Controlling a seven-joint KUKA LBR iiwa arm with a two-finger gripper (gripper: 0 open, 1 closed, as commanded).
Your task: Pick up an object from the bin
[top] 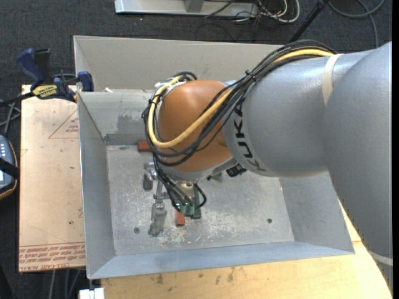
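Bright even light fr above, soft shadow under arm, faint sheen on orange cover

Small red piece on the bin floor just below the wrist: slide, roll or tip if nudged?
The red piece looks small and blocky, so it probably slides rather than rolls. Lying low on the flat bin floor, it seems unlikely to tip. Likely light; may skitter off on contact.

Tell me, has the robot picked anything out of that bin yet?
Done: the gripper hangs low inside the grey bin. In hand: nothing visibly held; a small red piece lies right by it. Left: gripping something and lifting it out.
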